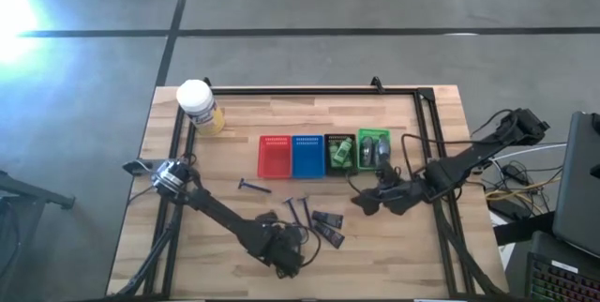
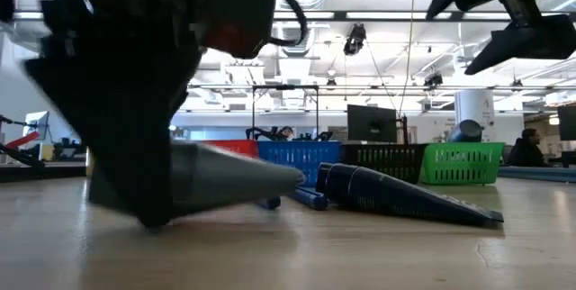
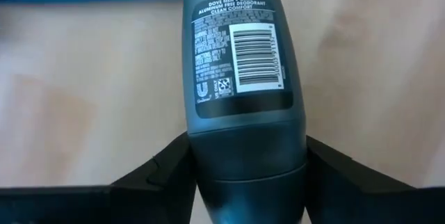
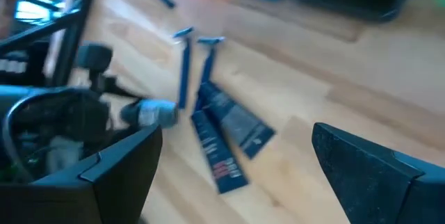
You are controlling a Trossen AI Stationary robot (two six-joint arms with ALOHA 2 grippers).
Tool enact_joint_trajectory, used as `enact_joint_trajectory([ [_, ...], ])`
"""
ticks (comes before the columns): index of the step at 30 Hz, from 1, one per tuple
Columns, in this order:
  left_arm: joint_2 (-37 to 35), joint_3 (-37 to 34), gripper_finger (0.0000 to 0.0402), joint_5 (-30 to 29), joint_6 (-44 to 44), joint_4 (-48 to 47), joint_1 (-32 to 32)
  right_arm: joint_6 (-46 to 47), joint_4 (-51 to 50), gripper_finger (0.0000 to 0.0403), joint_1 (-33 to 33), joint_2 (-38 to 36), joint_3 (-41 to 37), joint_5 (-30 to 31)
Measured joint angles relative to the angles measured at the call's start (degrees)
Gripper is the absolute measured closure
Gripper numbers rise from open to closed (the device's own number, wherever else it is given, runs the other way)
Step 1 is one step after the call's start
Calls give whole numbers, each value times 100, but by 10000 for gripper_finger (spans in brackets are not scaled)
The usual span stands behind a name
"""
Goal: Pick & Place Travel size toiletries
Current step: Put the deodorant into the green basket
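Observation:
My left gripper (image 1: 286,253) is low over the table's near edge, shut on a grey oval tube (image 3: 240,64) with a barcode label. My right gripper (image 1: 366,201) hangs open above the table's right half, in front of the green basket (image 1: 373,147), touching nothing. Between them on the wood lie two blue-handled razors (image 4: 195,64) and two dark packets (image 4: 229,133). A third razor (image 1: 253,187) lies flat in front of the red basket (image 1: 273,156). The black basket (image 1: 339,152) holds green tubes, and the green basket holds grey tubes. My left gripper pinches the grey tube's cap end (image 3: 247,154) between its two fingers (image 3: 163,172), one on each narrow side. The tube sticks out sideways from the fingertips, crosswise to the fingers. In the low view the tube (image 2: 225,177) lies nearly level, just above the wood; whether it rests there I cannot tell.
A white-capped yellow jar (image 1: 197,105) stands at the far left corner. Red, blue (image 1: 307,156), black and green baskets sit in a row at the table's middle. A black frame rail (image 1: 309,91) runs along the far edge. Bare wood shows at the near right.

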Motion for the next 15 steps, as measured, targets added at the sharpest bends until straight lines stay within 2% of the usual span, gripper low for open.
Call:
enact_joint_trajectory([
  [4, -438, -7, 196, -573, 315, -246, -6, -24, 815, 35, -6, 7, -319, -131],
  [8, -966, -223, 196, -1055, 1102, 298, 15, -170, 2154, 35, -120, 7, -783, -402],
  [12, -1433, -489, 196, -1189, 1774, 1030, 218, -332, 3451, 35, -168, 9, -1155, -382],
  [15, -1599, -632, 196, -1195, 2122, 1361, 427, -432, 3674, 35, -186, 7, -1192, -380],
])
